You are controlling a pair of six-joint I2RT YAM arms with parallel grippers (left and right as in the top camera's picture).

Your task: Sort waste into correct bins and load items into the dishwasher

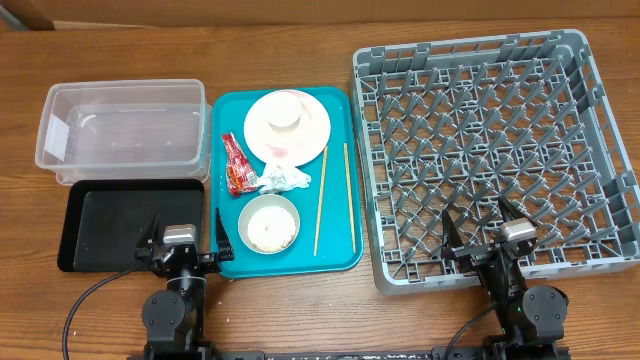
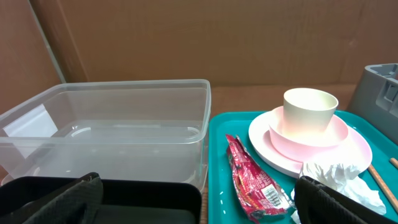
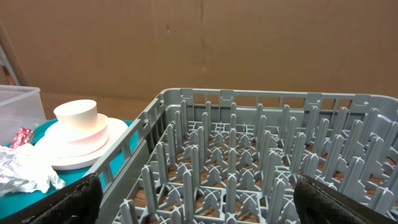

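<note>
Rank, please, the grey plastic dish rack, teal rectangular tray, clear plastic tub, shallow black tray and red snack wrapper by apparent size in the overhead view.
1. grey plastic dish rack
2. teal rectangular tray
3. clear plastic tub and shallow black tray: look alike, not ranked
4. red snack wrapper

The overhead camera looks straight down on the whole table, with the arm bases at 6 o'clock. The left wrist camera sits low and near, facing 12 o'clock over the clear tub and the teal tray. The right wrist camera, equally low, faces 12 o'clock across the grey rack. Both wrist views share the round plate and the white tissue.
</note>
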